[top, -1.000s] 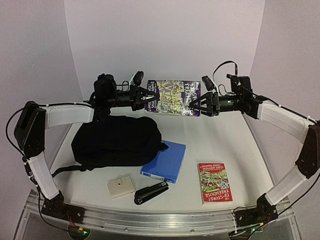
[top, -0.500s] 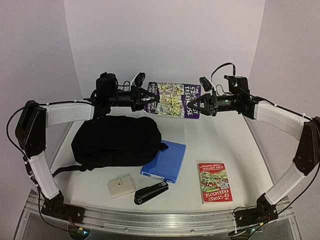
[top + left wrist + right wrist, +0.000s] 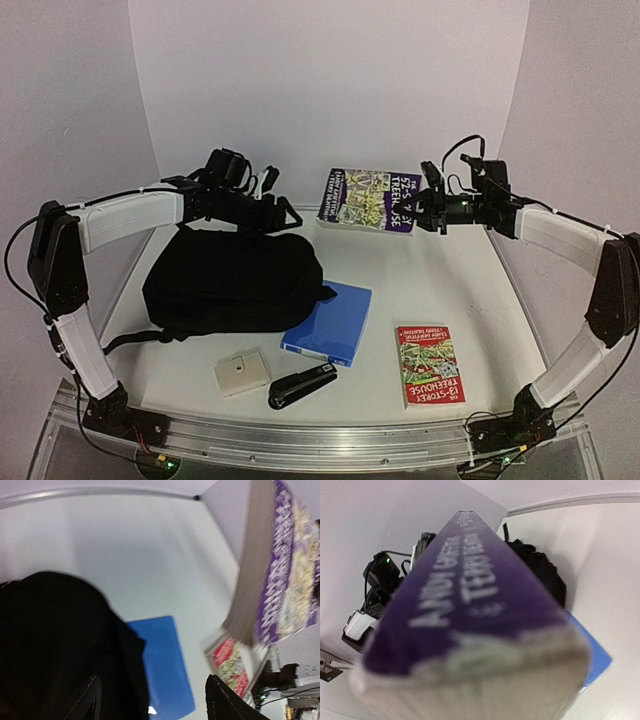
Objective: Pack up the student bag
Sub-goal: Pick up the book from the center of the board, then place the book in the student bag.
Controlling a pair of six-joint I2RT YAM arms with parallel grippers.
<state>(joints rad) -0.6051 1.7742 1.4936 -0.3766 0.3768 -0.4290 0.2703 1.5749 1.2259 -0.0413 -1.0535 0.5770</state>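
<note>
Overhead, we see the right gripper (image 3: 428, 207) clamped on the purple paperback book (image 3: 368, 200). Our left wrist camera also shows the left gripper (image 3: 152, 692) spread wide, empty.

The student bag (image 3: 235, 280), a soft black backpack, lies slumped left of centre, one strap trailing near-left.

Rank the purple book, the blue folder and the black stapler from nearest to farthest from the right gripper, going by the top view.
1. purple book: at the back of the table, gripped at its right edge by the right gripper.
2. blue folder: lying in the middle of the table.
3. black stapler: at the near edge, left of centre.
</note>
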